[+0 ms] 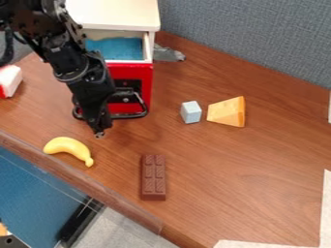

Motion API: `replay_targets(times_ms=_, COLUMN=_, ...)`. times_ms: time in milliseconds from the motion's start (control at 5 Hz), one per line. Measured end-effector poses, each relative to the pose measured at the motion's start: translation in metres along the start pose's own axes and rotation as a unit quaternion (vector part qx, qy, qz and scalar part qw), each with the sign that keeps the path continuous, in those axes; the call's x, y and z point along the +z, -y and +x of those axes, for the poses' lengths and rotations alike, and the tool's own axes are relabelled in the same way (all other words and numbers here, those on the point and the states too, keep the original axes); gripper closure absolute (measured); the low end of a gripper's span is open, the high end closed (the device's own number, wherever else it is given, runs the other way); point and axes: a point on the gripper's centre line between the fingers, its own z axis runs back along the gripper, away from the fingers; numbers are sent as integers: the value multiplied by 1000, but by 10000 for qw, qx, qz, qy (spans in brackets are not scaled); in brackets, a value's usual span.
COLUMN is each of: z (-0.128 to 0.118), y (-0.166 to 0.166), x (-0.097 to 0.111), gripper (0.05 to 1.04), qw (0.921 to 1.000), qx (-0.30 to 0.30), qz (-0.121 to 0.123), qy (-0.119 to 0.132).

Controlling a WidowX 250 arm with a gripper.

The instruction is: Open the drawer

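The black gripper (99,130) is being held low before the red front of the drawer (131,70), at the side toward the view's left. The dark handle (132,116) is being passed by the jaws near its left-hand part, and its long axis is being laid out across the drawer front, so most of its length is being found to the view's right of them. Whether contact is being made there cannot be told, nor whether the jaws are being kept apart or closed.

The drawer is being shown partly open beneath the cabinet top (113,13), with its blue interior (123,47) being exposed. The task is therefore being judged well advanced, if not complete. Should a further pull be needed, it is being called for outward, away from the cabinet (a sideways drag is being risked, with the hold being so off-centre).

One arm (74,68) is being used, so no nearer one is being chosen. One drawer and one handle are being counted; on the tabletop (200,160), one banana (67,145), one chocolate bar (153,177), one pale block (190,112), one cheese wedge (227,112), one grey object (169,54) behind and one white-and-red piece (9,80) at the view's left edge are also being counted.
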Motion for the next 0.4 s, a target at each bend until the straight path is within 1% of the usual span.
replay_targets(times_ms=400, z=-4, y=9, x=3, gripper=907, qw=10000, qx=-36, qz=-59, qy=-16)
